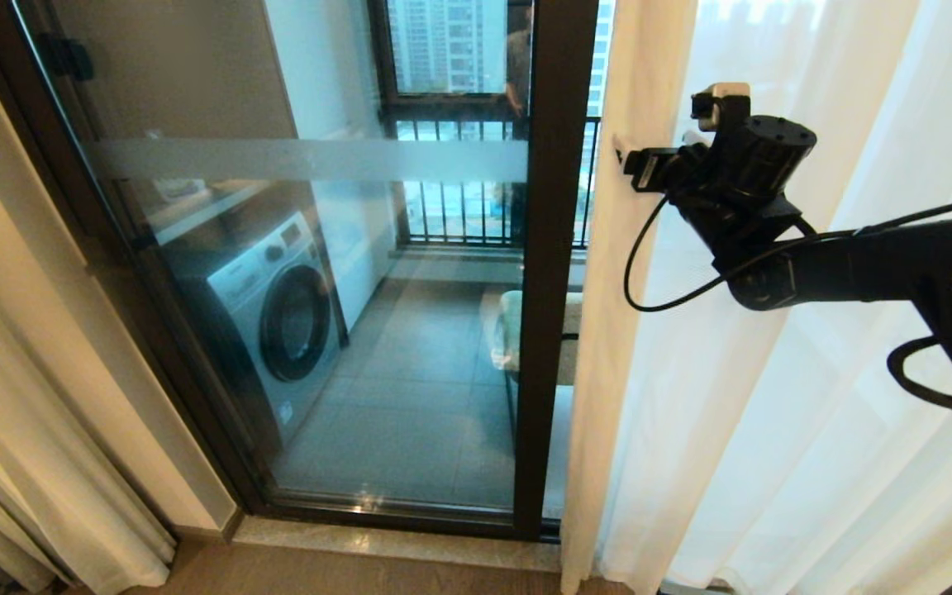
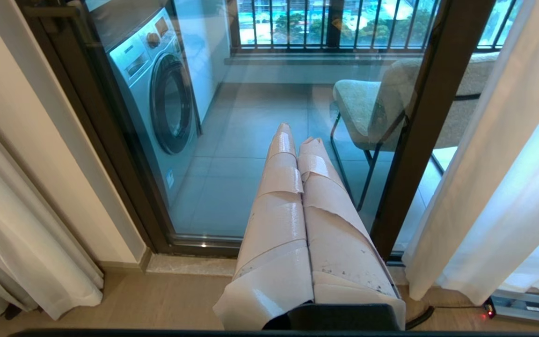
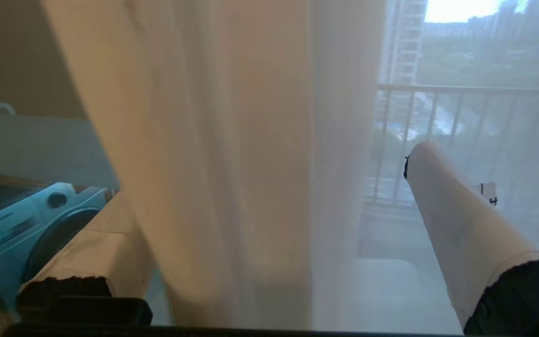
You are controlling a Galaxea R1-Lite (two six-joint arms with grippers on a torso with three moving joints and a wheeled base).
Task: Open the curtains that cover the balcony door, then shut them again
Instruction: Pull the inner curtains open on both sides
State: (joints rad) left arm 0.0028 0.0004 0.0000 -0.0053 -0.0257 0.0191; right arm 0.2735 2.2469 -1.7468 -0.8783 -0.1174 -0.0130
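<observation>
At far left, gathered curtain folds hang against the wall, well clear of the glass. Next, the balcony door: dark-framed glass with a frosted band across it, its left panel fully uncovered, showing a washing machine and tiled balcony floor beyond. Left tool: clenched, empty, parked low and pointing level at the glass, apart from any fabric. Right of the door's centre post, the right-hand curtains: a cream opaque leading edge with white sheers behind it, covering the remaining glass. Right tool: raised on an outstretched arm, released wide; in the right wrist view the cream edge hangs between its two taped fingers, not yet gripped. Progress, as judged: the left half stands open; the right half is yet to be drawn back, and the whole closing stage is left. Edges and room: the curtain's free edge lies just beside the centre post, so a grip has little margin on that side; open room for a pull lies to the right, along the sheers.
</observation>
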